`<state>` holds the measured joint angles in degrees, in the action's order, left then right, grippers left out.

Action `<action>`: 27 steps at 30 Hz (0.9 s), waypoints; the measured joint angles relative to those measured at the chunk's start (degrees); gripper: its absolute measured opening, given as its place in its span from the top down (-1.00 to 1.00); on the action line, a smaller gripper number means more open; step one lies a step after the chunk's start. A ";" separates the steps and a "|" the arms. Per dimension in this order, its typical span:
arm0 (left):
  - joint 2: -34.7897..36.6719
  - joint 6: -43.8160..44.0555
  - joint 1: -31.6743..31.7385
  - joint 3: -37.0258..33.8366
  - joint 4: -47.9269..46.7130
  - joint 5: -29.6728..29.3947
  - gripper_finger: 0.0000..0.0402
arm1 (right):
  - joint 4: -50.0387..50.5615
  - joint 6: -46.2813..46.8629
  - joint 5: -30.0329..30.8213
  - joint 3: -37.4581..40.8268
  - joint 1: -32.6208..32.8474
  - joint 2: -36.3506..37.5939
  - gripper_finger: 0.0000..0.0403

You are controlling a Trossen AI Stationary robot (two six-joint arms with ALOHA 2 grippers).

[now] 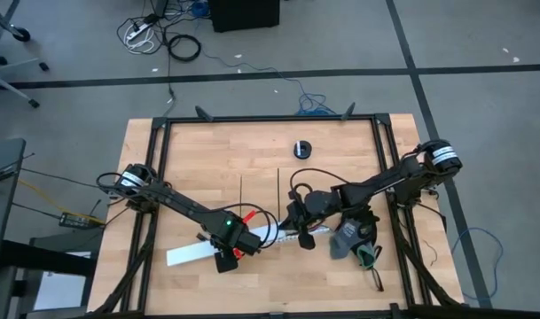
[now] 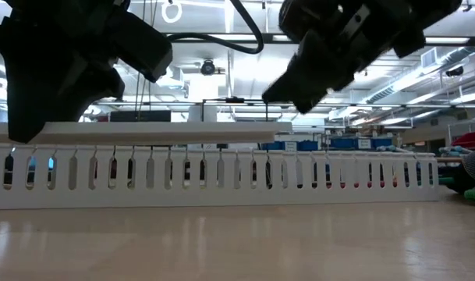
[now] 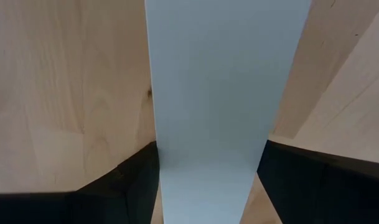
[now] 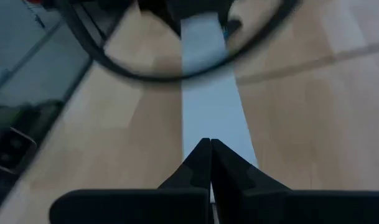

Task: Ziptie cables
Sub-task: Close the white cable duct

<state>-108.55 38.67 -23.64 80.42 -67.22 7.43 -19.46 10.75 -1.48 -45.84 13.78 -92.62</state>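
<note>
We find the left gripper (image 3: 208,186) pinching the white lid (image 3: 223,81); right gripper (image 4: 209,155) pressed together. Cables (image 1: 243,217) look limp; none grasped.

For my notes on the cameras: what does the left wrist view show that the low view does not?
Only the left wrist view shows the left gripper closed around the flat white strip, one dark finger on each side. Only the low view shows the slotted white channel side-on, with both arms above it. Both show the wooden table.
</note>
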 joint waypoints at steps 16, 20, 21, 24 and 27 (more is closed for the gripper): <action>-0.35 -1.17 0.00 0.00 -1.84 -0.27 -0.14 | -4.52 1.11 -0.90 0.08 -0.02 -4.79 1.00; -1.67 -2.40 0.00 0.02 -1.86 0.29 -0.14 | -4.52 1.11 -1.14 0.08 -0.02 -4.79 1.00; -1.96 -2.44 0.00 -0.02 -1.81 0.68 -0.14 | -4.52 1.13 -1.18 0.08 -0.02 -4.79 1.00; -2.54 -3.00 -0.02 -0.06 -1.76 1.86 -0.14 | -4.50 1.11 -1.20 0.08 -0.02 -4.79 1.00; -2.69 -3.29 -0.01 -0.04 -2.13 2.48 -0.14 | -4.50 1.10 -1.22 0.06 -0.07 -4.79 1.00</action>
<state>-111.24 35.37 -23.65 80.38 -69.36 9.91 -23.97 11.85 -2.69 -45.78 13.72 -97.41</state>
